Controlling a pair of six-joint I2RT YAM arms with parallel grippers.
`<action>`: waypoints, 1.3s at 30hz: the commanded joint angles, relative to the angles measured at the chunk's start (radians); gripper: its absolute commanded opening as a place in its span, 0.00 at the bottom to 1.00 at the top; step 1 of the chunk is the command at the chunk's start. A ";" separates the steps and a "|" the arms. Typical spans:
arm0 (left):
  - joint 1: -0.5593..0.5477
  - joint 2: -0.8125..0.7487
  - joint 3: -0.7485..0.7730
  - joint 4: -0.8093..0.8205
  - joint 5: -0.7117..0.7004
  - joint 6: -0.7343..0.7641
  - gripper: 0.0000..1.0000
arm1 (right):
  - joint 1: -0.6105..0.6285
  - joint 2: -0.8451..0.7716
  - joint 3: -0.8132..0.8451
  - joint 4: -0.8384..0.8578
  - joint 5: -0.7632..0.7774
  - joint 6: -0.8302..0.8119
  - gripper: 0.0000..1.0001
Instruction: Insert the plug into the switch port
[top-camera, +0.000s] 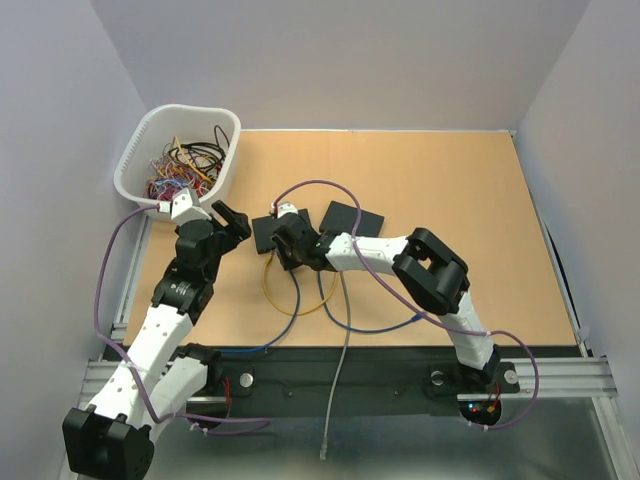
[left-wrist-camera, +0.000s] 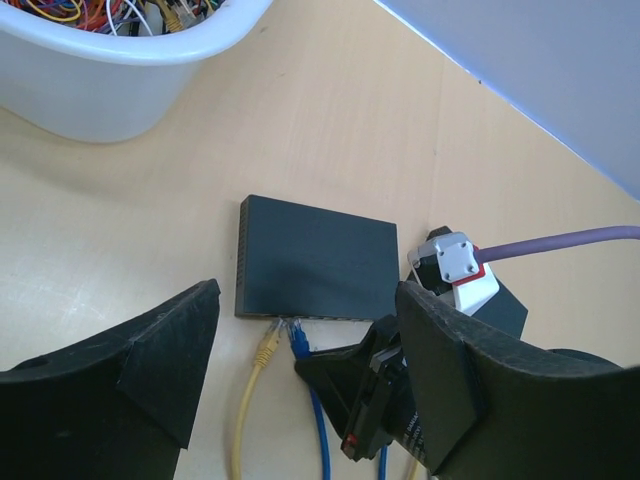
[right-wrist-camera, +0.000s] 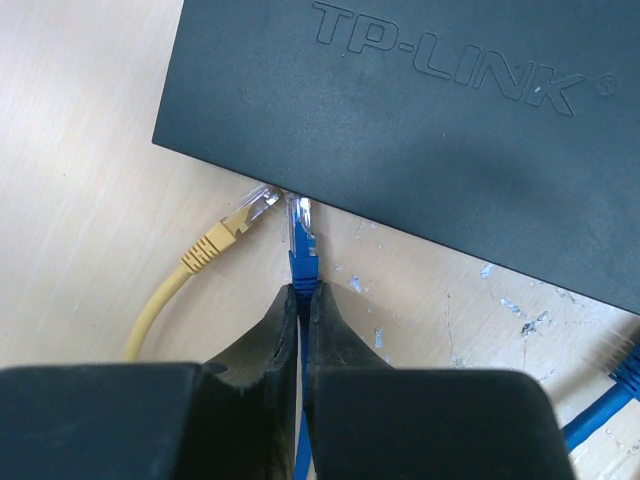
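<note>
Pale lilac walls (top-camera: 350, 60), tan wooden tabletop (top-camera: 450, 180), aluminium rail (top-camera: 560, 373) at near edge

White basket (top-camera: 130, 165) holds tangled wires (top-camera: 185, 165); table's far-left corner.

Matt black plastic switch (right-wrist-camera: 420, 130), embossed logo. Blue plug (right-wrist-camera: 300, 216): clear glossy plastic tip, matt boot. Smooth pale wood-look worktop (right-wrist-camera: 80, 130) w/ white scuffs. Glossy white plastic bin (left-wrist-camera: 110, 95).

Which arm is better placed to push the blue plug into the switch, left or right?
Right. The right gripper is shut on the rear of the blue plug, whose tip sits at the port edge of the switch. The left gripper hangs open near the switch, holding nothing.
</note>
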 joint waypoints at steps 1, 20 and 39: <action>0.001 -0.036 -0.006 0.024 -0.013 0.020 0.79 | 0.011 0.012 -0.035 -0.062 0.028 0.005 0.00; -0.001 -0.068 -0.096 0.481 0.638 -0.023 0.68 | 0.009 -0.537 -0.484 0.373 -0.324 -0.092 0.00; 0.001 -0.175 -0.243 0.636 0.855 -0.115 0.40 | -0.096 -0.768 -0.744 0.805 -0.772 0.110 0.01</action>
